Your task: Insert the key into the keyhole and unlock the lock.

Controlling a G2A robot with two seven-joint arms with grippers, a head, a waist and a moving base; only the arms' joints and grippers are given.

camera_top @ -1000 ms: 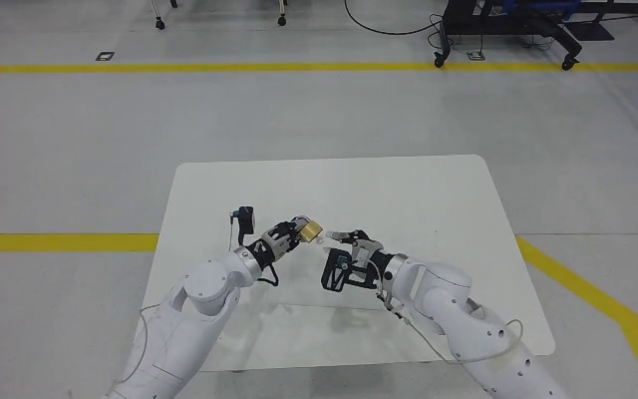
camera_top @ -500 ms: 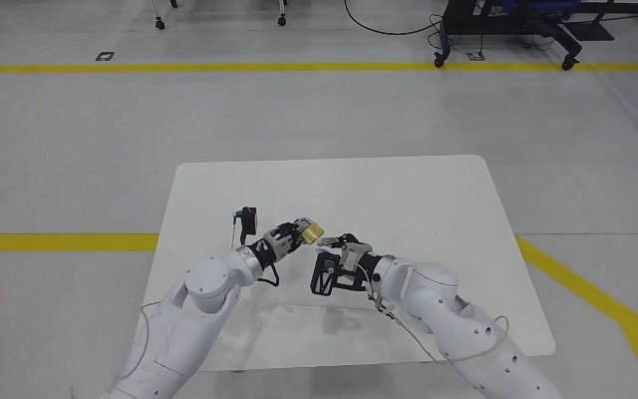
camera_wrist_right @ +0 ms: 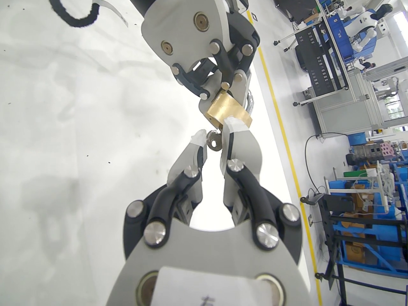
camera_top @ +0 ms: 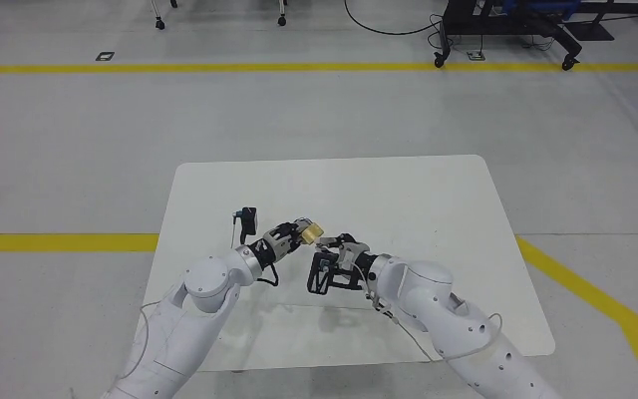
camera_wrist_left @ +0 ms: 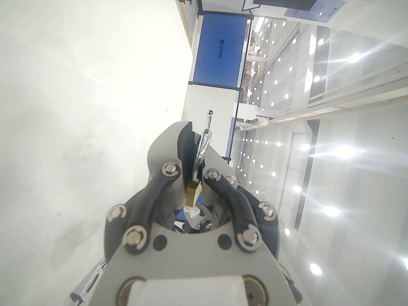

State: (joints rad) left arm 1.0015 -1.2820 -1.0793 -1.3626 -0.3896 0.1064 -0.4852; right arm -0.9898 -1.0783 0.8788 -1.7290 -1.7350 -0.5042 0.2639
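The L gripper (camera_wrist_left: 197,148) is pressed tight on the lock (camera_wrist_right: 228,111), pinching it between its 2 fingers. It holds the lock up over the desk (camera_top: 429,185), near the middle & a bit toward the left edge. The silver loop (camera_wrist_left: 204,143) is on the side away from the R arm, so the lock's bottom end faces that arm. That is prob. so the keyhole end is easy to get at.

The R gripper (camera_wrist_right: 213,136) is pinching the key (camera_wrist_right: 214,141), w/ its 2 fingertips (camera_wrist_right: 232,127) on the round head. The key's thin end sits right at the lock's bottom, where the keyhole should be. How deep it is in can't be told, b/c 1 fingertip touches the gold body & hides that spot.

Holding the key by its head makes sense, since the R wrist can then twist it like a hand would. The L side needs a firm grip so the lock won't spin along w/ the key.

Best guess at the step: key going in, turn not yet done. Can't tell if the loop has popped open.
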